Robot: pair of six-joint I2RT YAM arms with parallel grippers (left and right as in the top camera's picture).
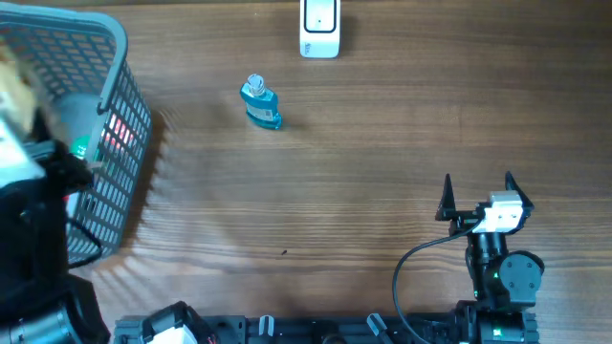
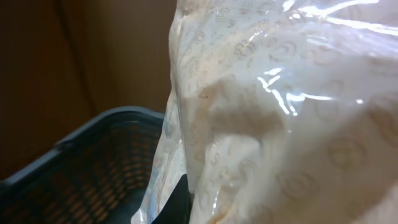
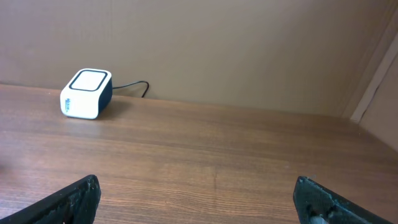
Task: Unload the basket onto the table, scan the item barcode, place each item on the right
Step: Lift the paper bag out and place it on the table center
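My left gripper (image 2: 200, 213) is shut on the item, a clear plastic package (image 2: 280, 124) with cream contents. The package fills the left wrist view, with one black finger (image 2: 177, 206) showing against it. No barcode shows on it. In the overhead view the package (image 1: 13, 84) is a pale blur above the grey basket (image 1: 122, 57) at the far left. The white scanner (image 1: 319, 29) stands at the table's far edge, and in the right wrist view the scanner (image 3: 86, 93) is far off to the left. My right gripper (image 1: 477, 191) stands open and empty at the front right.
A small blue bottle (image 1: 259, 102) stands on the table between the basket and the scanner. The basket rim (image 2: 93, 127) lies below and left of the held package. A black cable (image 1: 411, 263) loops near the right arm's base.
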